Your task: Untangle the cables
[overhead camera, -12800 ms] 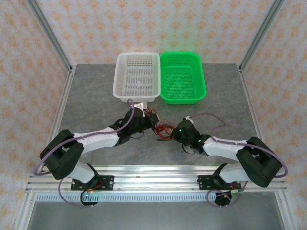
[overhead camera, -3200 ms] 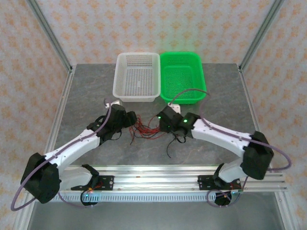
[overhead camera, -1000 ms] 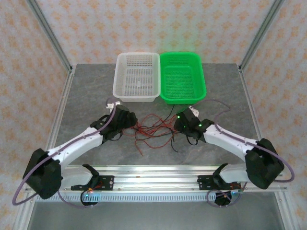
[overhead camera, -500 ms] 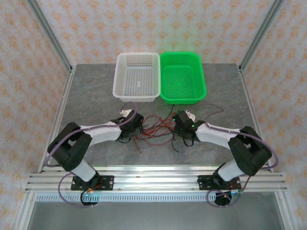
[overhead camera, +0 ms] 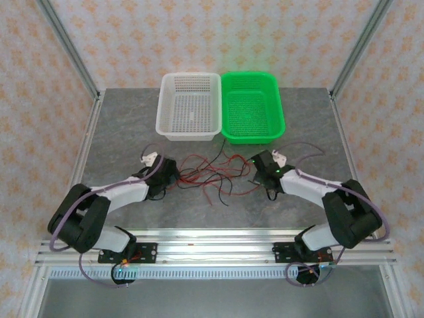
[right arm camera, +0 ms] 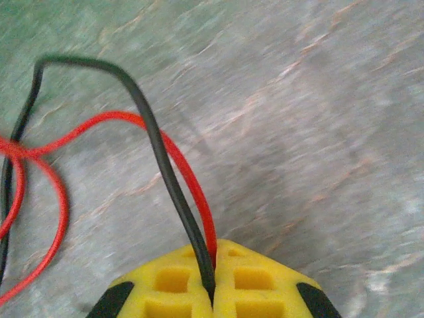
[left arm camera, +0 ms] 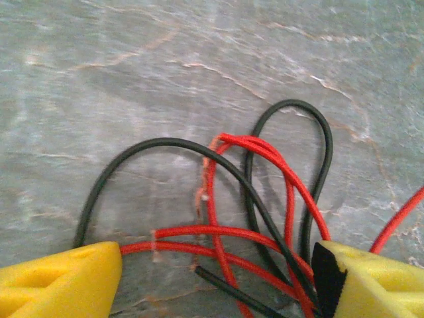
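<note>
Red and black cables (overhead camera: 202, 175), thin and limp, lie in a loose snarl on the grey marbled tabletop (overhead camera: 119, 132). They sit in the centre of the top view, strung between the two grippers and just below the white basket (overhead camera: 191, 106) and the green basket (overhead camera: 253, 106).

Look: round insulation, smooth on the black strands and woven on the red, with the red strands more numerous. Loops overlap and cross several times. In the left wrist view a black arc passes over a red hairpin loop, and a bare black cut end shows at low centre.

Left gripper (left arm camera: 215, 283): its yellow foam pads (left arm camera: 59, 281) sit in the bottom corners of the frame, spread wide. They straddle the crossed strands and clamp nothing.

Right gripper (right arm camera: 212, 281): pads pressed together on one black strand and one red strand. Both leave the seam and run toward the upper left of the frame.

Handling, as I judge it:
- The cables are very light and soft, with a little spring.
- They are likely to slide on the stone and drag their neighbours along wherever they cross.
- The slick black jackets may creep through the foam under a hard pull.
- The best hold is a single strand near a free end, outside the crossings, drawn out low and slow.
</note>
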### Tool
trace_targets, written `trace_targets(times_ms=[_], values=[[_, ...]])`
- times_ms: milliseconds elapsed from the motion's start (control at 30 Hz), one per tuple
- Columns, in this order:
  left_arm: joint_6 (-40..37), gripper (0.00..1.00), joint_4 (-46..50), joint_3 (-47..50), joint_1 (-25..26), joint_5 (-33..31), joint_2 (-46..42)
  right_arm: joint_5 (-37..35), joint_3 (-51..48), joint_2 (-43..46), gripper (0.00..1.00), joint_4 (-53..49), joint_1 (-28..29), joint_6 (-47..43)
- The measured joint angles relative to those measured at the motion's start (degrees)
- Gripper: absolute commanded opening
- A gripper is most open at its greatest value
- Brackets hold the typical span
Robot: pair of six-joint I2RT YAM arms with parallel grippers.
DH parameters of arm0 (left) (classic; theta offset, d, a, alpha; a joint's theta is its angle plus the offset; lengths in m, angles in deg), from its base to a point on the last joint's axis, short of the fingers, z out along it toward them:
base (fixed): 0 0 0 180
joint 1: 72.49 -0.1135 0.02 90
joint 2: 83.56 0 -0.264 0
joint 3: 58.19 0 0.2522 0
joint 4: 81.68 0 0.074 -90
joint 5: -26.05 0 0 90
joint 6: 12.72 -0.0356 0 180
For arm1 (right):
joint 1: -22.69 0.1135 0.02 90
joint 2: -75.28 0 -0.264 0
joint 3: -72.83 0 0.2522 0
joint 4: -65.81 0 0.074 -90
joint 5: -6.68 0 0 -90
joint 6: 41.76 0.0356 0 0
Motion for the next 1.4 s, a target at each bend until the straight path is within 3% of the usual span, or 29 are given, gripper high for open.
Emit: trace_targets(times_ms=[333,567,700,933,1167,1300,1400], values=[[-0.5,0.81,1.2,0.2,-1.0,1.6,-11.3,-0.5,-2.1,5.4,0.02,-1.8,-7.0,-3.9],[-3.3,0.80,6.1,-7.3,-1.0,3.3,-13.1,0.8,-0.1,9.6,0.44,-6.7,-7.1,-6.2],[-4.6,0.78,7.1,-8.8,-0.9,5.1,-13.1,3.6,3.3,12.6,0.52,-9.6,-7.1,-8.3],[-5.2,0.74,6.3,-8.9,1.8,7.3,-5.9,9.2,5.8,14.8,0.51,-10.7,-7.1,-9.8],[-5.2,0.68,2.2,-10.3,5.7,8.4,5.5,7.2,5.0,8.0,0.46,-9.3,-7.1,-8.9],[-4.7,0.66,0.3,-10.1,5.7,7.3,9.4,5.1,2.8,2.9,0.39,-7.8,-7.1,-8.2],[-4.1,0.65,-1.6,-8.5,5.3,5.9,9.9,4.0,1.4,0.8,0.20,-6.9,-7.1,-7.7]])
